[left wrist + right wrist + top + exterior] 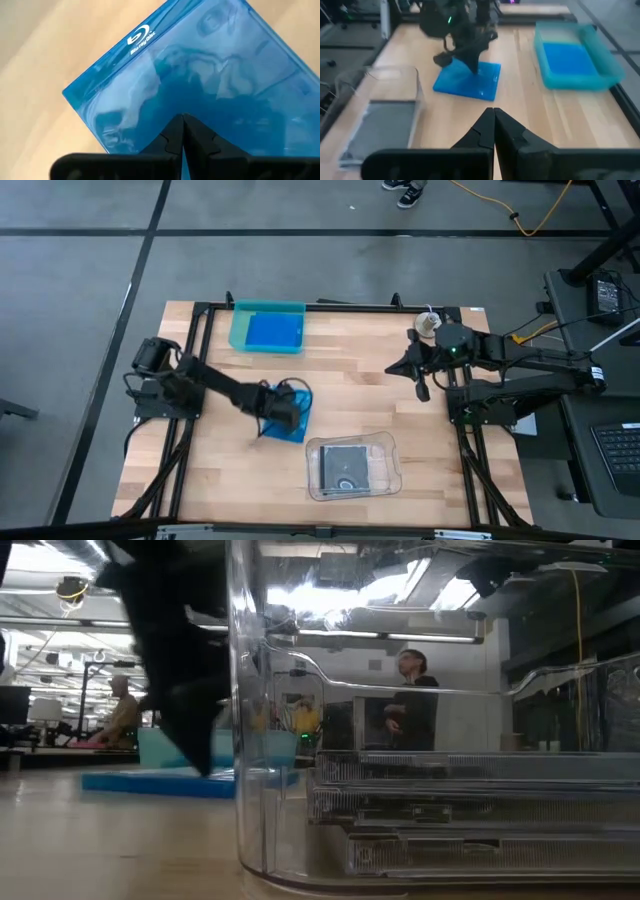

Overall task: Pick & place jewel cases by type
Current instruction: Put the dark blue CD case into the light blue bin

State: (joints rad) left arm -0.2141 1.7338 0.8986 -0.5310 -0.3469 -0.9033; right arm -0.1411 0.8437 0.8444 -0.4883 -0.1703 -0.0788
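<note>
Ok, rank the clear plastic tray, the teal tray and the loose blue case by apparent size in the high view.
1. Larger clear plastic tray, largest footprint.
2. Teal translucent tray, somewhat smaller.
3. Bright blue rectangular jewel case, apparently smallest, though the left pincer covers part of it, so its full outline is unsure.

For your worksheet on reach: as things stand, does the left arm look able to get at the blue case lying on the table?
Probably yes. The left gripper sits right over the blue case, fingers shut, with nothing between; the right gripper waits far off.
</note>
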